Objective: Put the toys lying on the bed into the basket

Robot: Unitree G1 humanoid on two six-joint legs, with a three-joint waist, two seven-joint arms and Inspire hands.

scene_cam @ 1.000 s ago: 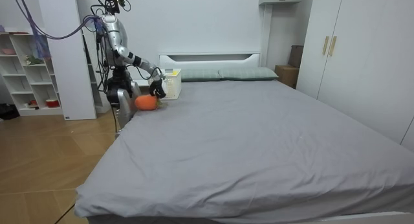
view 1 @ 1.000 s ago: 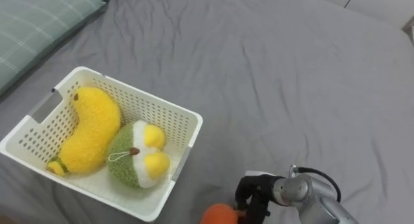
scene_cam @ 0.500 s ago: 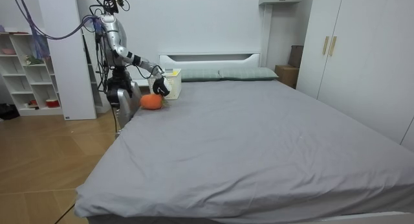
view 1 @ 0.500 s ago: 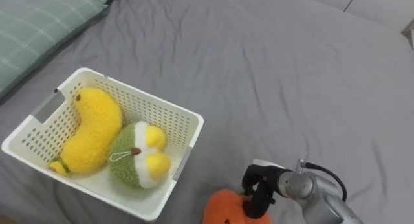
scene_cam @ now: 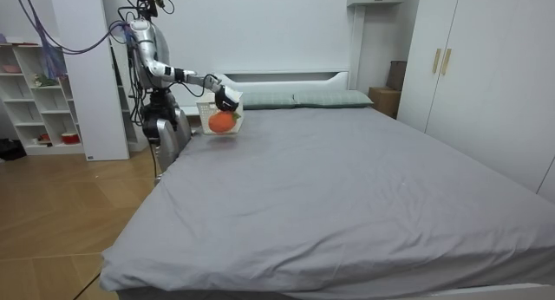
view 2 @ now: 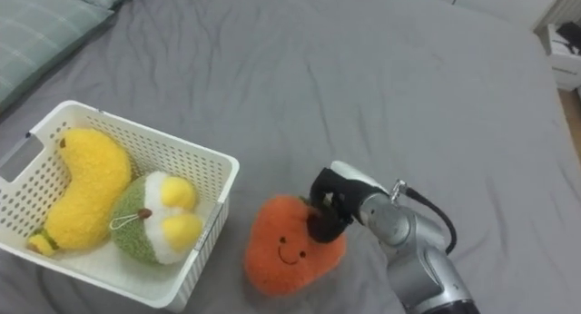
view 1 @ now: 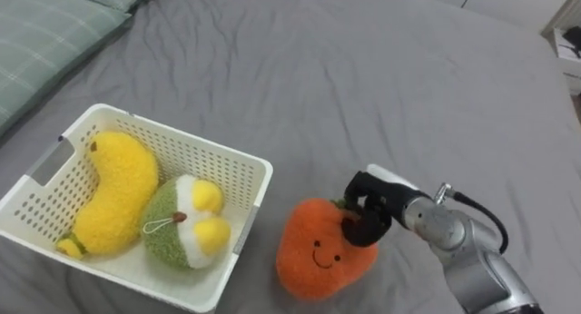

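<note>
My right hand [view 1: 370,211] [view 2: 331,203] is shut on the top of an orange plush toy with a smiling face [view 1: 322,250] [view 2: 290,244] and holds it in the air just right of the white basket [view 1: 260,176] [view 2: 229,175]. Inside the basket lie a yellow banana plush [view 1: 113,193] [view 2: 80,186] and a green and yellow round plush [view 1: 186,221] [view 2: 155,218]. The room view has me standing at the bed's head corner with the orange toy [scene_cam: 223,121] raised beside the basket [scene_cam: 232,103].
The grey bedsheet [view 1: 363,87] spreads wide and bare to the right and beyond the basket. A green checked pillow [view 1: 41,37] lies at the upper left. White shelves [scene_cam: 35,101] stand behind me and wardrobes [scene_cam: 468,83] along the room view's right.
My right hand has lifted the orange toy from low at the bed's edge up and toward the basket. The head camera has shifted a little.
</note>
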